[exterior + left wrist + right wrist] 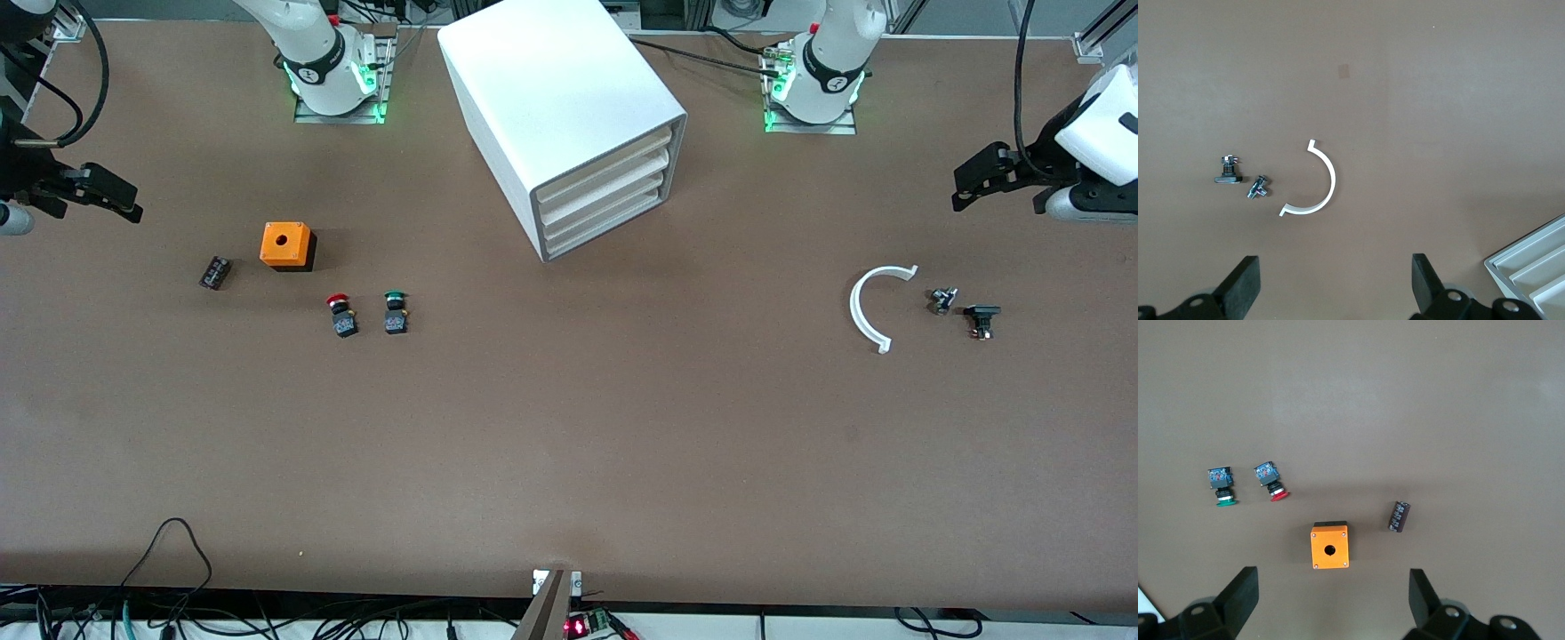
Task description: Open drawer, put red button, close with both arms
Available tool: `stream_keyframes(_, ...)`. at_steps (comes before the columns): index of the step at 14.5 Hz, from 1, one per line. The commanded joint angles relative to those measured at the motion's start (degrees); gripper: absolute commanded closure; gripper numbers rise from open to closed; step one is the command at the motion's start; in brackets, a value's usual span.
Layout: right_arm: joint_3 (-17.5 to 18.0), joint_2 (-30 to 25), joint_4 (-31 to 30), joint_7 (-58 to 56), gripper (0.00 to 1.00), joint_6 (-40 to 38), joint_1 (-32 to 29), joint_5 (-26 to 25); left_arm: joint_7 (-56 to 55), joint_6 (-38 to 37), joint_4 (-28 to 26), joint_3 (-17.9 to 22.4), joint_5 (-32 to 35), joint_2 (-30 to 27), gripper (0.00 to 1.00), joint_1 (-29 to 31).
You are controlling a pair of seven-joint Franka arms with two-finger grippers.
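Note:
The white box cabinet (560, 107) stands at the middle back of the table with three cream-fronted drawers (605, 200), all shut; its corner shows in the left wrist view (1535, 267). The red button (340, 316) lies on the table beside the green-capped button (396, 313), nearer the front camera than the orange box (286, 245). It also shows in the right wrist view (1271, 481). My right gripper (111, 200) is open and empty, up at the right arm's end of the table. My left gripper (978, 178) is open and empty, up at the left arm's end.
A small black block (214, 272) lies beside the orange box. A white half ring (871, 307) and two small metal-and-black parts (942, 300) (981, 320) lie toward the left arm's end. Cables run along the table's near edge.

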Motion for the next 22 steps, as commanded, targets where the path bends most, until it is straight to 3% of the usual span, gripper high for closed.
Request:
stream_keyframes(1,-0.04,-0.05,0.99,-0.75,0.00,-1.18,-0.21,1.04,1.31,-1.82,1.23,0.43,0.69,0.20,0.00,-0.34)
stream_keyframes(15,0.31,0.12,1.00,-0.75,0.00,-0.57,-0.03,1.04,1.05,-2.09,2.01,-0.28,0.69,0.89,0.00,-0.95)
stream_keyframes(22,0.31,1.09,1.26,-1.54,0.00,-0.30,0.23,0.95,1.31,-1.48,-0.27,-3.00,-0.28,9.93,0.00,-2.71)
